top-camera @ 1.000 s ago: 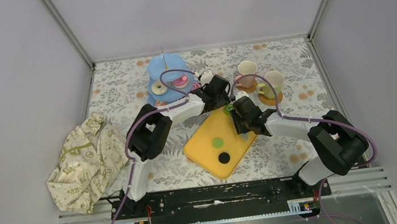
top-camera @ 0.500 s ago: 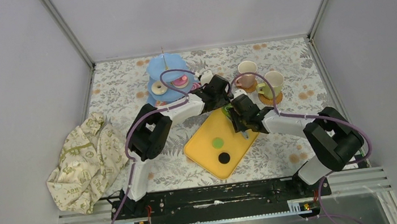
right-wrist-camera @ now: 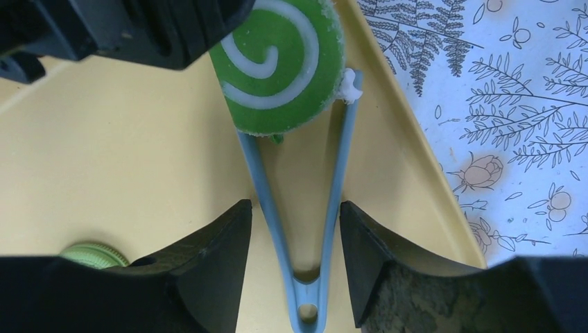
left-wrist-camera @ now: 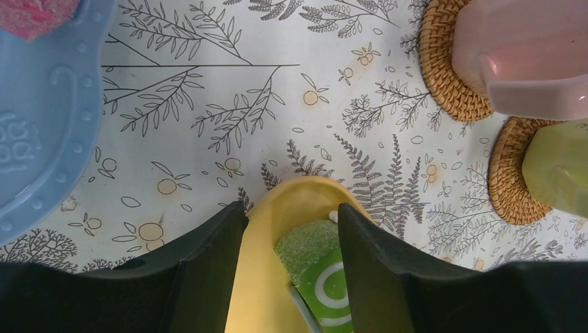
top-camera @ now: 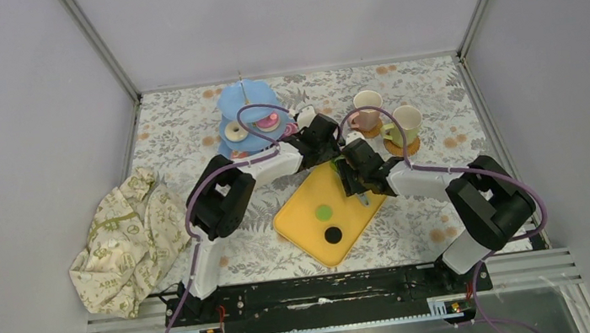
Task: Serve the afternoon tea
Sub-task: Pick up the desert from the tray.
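Observation:
A green swirl pastry [right-wrist-camera: 277,62] sits in the far corner of the yellow tray [right-wrist-camera: 125,159], pinched between the tips of blue tongs [right-wrist-camera: 260,180]. My right gripper [right-wrist-camera: 295,208] is part open around the tongs' two arms near their hinge. My left gripper [left-wrist-camera: 291,215] is open and straddles that tray corner. The green swirl pastry [left-wrist-camera: 315,260] lies against its right finger, and a wide gap stays on the left. The light-blue stand [top-camera: 244,113] holds a pink pastry [top-camera: 267,121]. The pink mug [top-camera: 367,107] and the pale green mug [top-camera: 405,123] stand on wicker coasters.
A flat green pastry [top-camera: 324,212] and a black one [top-camera: 333,234] lie on the tray. A crumpled beige cloth [top-camera: 123,243] lies at the left. The stand's lowest tier [left-wrist-camera: 41,125] is just left of my left gripper, and both mugs are close on the right.
My right arm has edged toward the tray's far corner with the tongs, and its jaws have widened a little. The left gripper has barely moved.

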`<control>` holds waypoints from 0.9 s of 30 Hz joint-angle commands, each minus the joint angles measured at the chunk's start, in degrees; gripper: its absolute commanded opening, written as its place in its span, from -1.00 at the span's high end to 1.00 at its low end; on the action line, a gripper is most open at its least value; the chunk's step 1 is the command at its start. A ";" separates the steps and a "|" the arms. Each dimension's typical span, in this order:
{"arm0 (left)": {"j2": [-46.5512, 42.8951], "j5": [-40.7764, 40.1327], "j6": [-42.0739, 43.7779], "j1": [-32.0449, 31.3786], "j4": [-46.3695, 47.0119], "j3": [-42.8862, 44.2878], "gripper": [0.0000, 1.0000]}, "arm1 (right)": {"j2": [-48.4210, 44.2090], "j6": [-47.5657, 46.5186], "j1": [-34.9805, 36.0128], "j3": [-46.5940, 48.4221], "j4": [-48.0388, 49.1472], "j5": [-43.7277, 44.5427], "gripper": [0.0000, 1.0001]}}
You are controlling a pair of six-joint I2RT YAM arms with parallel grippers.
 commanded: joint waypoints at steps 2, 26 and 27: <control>0.55 2.14 -0.39 -0.87 -0.76 -1.92 -0.18 | 0.73 -0.30 -0.50 1.67 1.14 -0.29 -0.18; -5.84 -4.39 -3.11 -0.82 -2.41 -4.00 -0.37 | -3.33 1.57 -0.86 0.30 -0.12 -3.49 0.63; -6.09 -4.64 -3.17 -0.81 -2.44 -3.74 -0.37 | -3.54 1.65 -0.83 0.38 -0.24 -3.56 0.63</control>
